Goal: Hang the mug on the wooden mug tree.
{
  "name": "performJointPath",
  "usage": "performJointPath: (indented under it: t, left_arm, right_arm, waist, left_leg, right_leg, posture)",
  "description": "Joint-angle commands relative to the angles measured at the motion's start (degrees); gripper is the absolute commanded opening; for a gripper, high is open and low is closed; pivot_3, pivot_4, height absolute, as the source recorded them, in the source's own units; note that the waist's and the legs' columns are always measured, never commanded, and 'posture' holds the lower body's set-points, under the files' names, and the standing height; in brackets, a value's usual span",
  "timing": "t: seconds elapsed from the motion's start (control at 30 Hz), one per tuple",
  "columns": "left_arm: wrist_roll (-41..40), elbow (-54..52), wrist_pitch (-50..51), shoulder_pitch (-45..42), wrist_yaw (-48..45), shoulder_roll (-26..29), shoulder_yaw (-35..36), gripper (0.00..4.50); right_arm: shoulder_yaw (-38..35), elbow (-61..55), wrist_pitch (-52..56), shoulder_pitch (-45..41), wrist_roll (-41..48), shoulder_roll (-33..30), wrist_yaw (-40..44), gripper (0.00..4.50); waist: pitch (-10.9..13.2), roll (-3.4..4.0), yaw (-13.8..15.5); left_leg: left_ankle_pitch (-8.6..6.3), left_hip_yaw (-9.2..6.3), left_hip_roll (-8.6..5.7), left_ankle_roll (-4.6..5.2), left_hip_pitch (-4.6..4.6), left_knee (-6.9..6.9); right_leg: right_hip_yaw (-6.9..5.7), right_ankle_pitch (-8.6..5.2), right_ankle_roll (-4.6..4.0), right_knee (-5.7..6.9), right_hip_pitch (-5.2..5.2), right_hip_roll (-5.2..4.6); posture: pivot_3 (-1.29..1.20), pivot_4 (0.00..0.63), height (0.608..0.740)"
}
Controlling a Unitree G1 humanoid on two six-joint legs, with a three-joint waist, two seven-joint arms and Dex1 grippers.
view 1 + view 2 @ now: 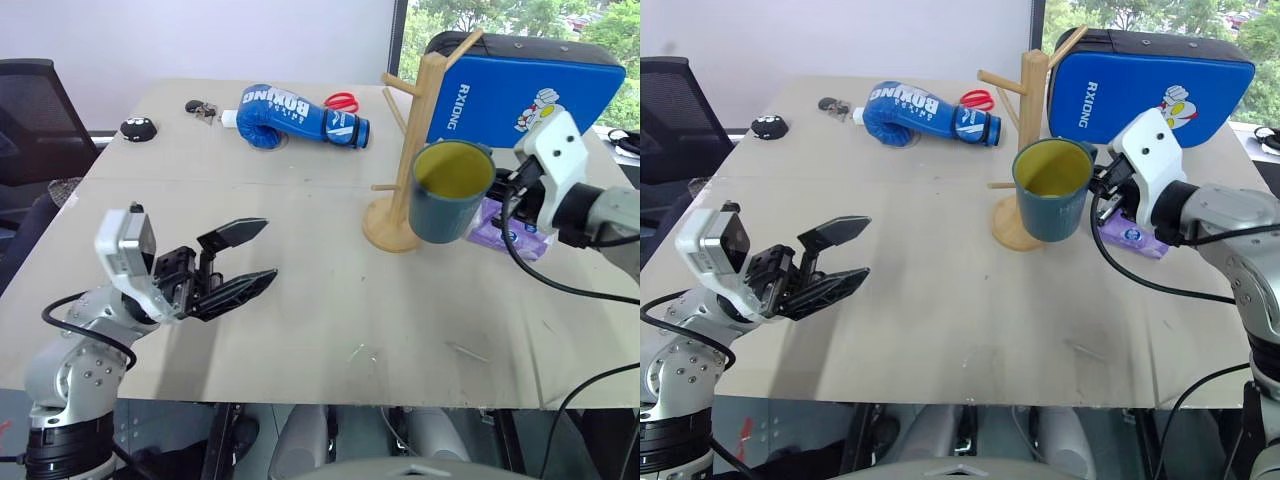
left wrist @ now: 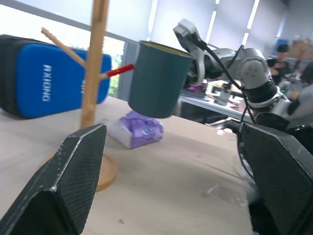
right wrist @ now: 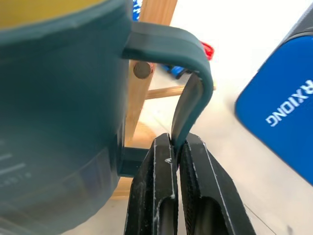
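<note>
Right gripper (image 3: 177,147) clamps mug (image 1: 450,190) handle | pad (image 1: 530,95) reads RXIONG

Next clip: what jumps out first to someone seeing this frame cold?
The mug, blue-grey with a yellow inside, hangs in the air beside the wooden mug tree, the right gripper pinching its handle. Behind them a blue pad stands at the table's far right, and a blue boxing glove lies at the far middle. The left gripper hovers open over the near left of the table.
</note>
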Motion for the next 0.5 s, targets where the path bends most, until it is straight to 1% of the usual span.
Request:
performJointPath:
  t: [0.03, 0.2, 0.27, 0.3, 0.37, 0.4, 0.43, 0.47, 0.5]
  left_arm:
    - [-1.7, -2.5, 0.3, 1.0, 2.2, 0.4, 2.9, 4.5]
    - [-1.8, -2.1, 0.2, 2.7, 2.4, 1.1, 5.2, 4.5]
    - [-1.8, -2.6, 0.4, 3.3, 2.4, 1.2, 5.4, 4.5]
    - [-1.8, -3.1, 0.5, 3.4, 2.8, 1.2, 5.2, 4.5]
    - [-2.3, -4.6, 1.2, 3.1, 4.5, 1.1, 4.6, 4.5]
    - [-2.4, -5.2, 1.5, 2.8, 5.3, 1.1, 4.3, 4.5]
    - [-2.4, -5.8, 1.5, 2.5, 5.9, 1.0, 4.0, 4.5]
    - [-2.6, -6.2, 1.7, 2.2, 6.5, 1.1, 3.8, 4.5]
    - [-3.0, -6.6, 2.1, 1.7, 7.4, 1.3, 3.8, 4.5]
  right_arm:
    - [1.9, 1.9, -0.3, -4.3, -1.2, -0.5, 1.6, 0.03]
    - [7.0, 8.0, 1.3, -11.4, -3.5, 2.5, 1.4, 0.03]
    - [9.8, 10.6, 1.1, -13.1, -5.1, 3.5, 2.1, 0.03]
    - [10.0, 12.3, 1.5, -13.6, -4.3, 4.8, 3.0, 0.03]
    - [12.1, 15.5, -1.5, -14.0, -7.2, 5.5, 3.4, 0.03]
    - [12.6, 16.1, -2.5, -14.0, -8.0, 5.6, 3.9, 0.59]
    - [12.7, 16.4, -3.1, -14.0, -8.6, 5.6, 4.2, 0.92]
    - [12.3, 16.3, -3.1, -14.0, -8.6, 5.6, 4.3, 1.34]
    - [10.1, 14.9, -3.3, -13.4, -7.8, 5.6, 4.3, 1.82]
  waist:
    - [0.0, 0.0, -0.2]
    - [0.0, -0.01, -0.8]
    - [0.0, -0.01, -1.0]
    - [0.0, -0.01, -1.0]
    - [0.0, -0.05, -1.0]
    - [0.0, -0.06, -1.0]
    - [0.0, -0.04, -1.0]
    - [0.0, -0.05, -1.0]
    - [0.0, -0.05, -1.0]
  left_leg:
    - [0.0, 0.01, 0.0, 0.0, 0.0, 0.0]
    - [0.0, 0.02, 0.01, 0.0, 0.0, 0.0]
    - [0.0, 0.01, 0.01, 0.0, 0.0, 0.0]
    - [0.0, 0.01, 0.01, 0.0, 0.0, 0.0]
    - [0.0, 0.01, 0.01, -0.01, 0.0, 0.0]
    - [0.0, 0.01, 0.01, -0.01, -0.01, 0.0]
    - [0.0, 0.01, 0.0, -0.01, -0.05, 0.0]
    - [0.01, 0.02, -0.02, -0.01, -0.05, 0.0]
    - [0.01, 0.02, -0.02, -0.01, -0.07, 0.0]
  right_leg:
    - [0.01, 0.0, 0.0, 0.0, -0.01, 0.0]
    - [0.01, 0.0, -0.01, 0.04, -0.03, 0.0]
    - [0.0, 0.01, -0.01, 0.05, -0.03, 0.0]
    - [0.0, 0.0, -0.01, 0.04, -0.03, 0.0]
    - [-0.01, 0.01, 0.0, 0.04, -0.02, 0.0]
    - [0.0, 0.01, 0.0, 0.03, -0.02, -0.01]
    - [-0.01, 0.01, 0.0, 0.02, -0.04, -0.04]
    - [0.0, 0.01, 0.01, 0.03, -0.05, -0.06]
    - [-0.01, 0.02, 0.02, 0.02, -0.05, -0.07]
  posture:
    - [0.0, 0.15, 0.74]
    - [0.0, 0.15, 0.74]
    - [0.0, 0.15, 0.74]
    - [0.0, 0.15, 0.74]
    - [0.0, 0.15, 0.74]
    - [0.0, 0.15, 0.74]
    - [0.0, 0.15, 0.74]
    - [0.0, 0.15, 0.74]
    - [0.0, 0.15, 0.74]
